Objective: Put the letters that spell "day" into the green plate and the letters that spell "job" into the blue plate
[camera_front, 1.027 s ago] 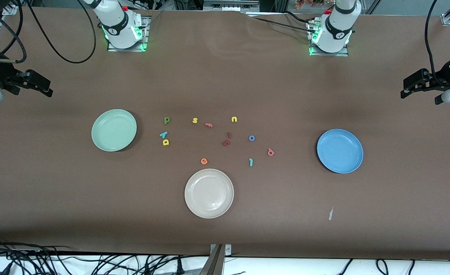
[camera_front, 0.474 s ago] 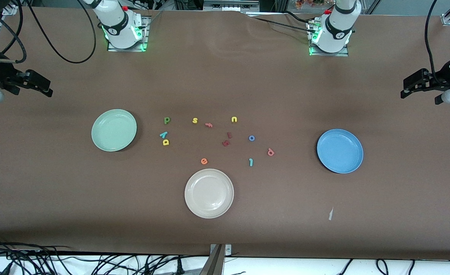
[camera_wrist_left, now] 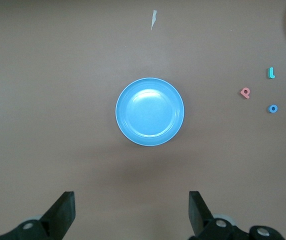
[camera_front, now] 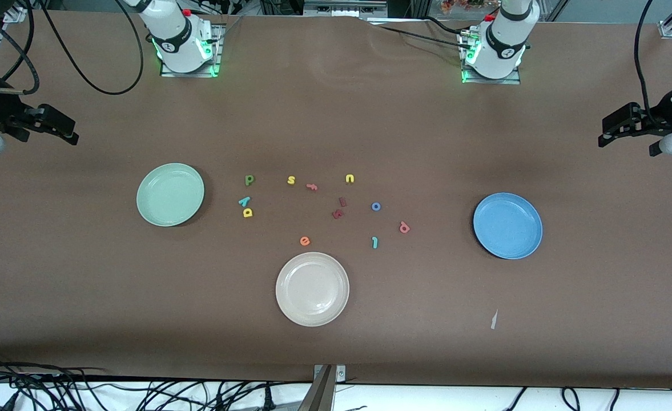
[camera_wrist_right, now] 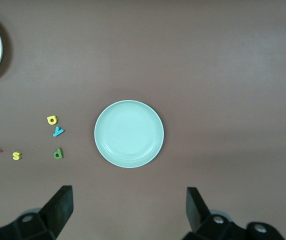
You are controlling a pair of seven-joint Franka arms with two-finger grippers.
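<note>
The green plate (camera_front: 170, 194) (camera_wrist_right: 128, 133) lies toward the right arm's end. Beside it are the dark green d (camera_front: 249, 180), teal y (camera_front: 245, 201) and yellow a (camera_front: 248, 213). The blue plate (camera_front: 507, 225) (camera_wrist_left: 149, 111) lies toward the left arm's end. The blue o (camera_front: 376, 206), pink b (camera_front: 404, 228) and teal j (camera_front: 374, 242) rest on the mat between the plates. My right gripper (camera_front: 44, 132) (camera_wrist_right: 129, 207) hangs open and empty high over the table's end by the green plate. My left gripper (camera_front: 627, 137) (camera_wrist_left: 132, 210) hangs open and empty over the other end.
A cream plate (camera_front: 312, 289) sits nearer the front camera than the letters. Loose among them are a yellow s (camera_front: 291, 180), a salmon f (camera_front: 312, 186), a yellow u (camera_front: 350, 178), two dark red letters (camera_front: 339, 208) and an orange e (camera_front: 305, 241). A paper scrap (camera_front: 494, 319) lies near the front edge.
</note>
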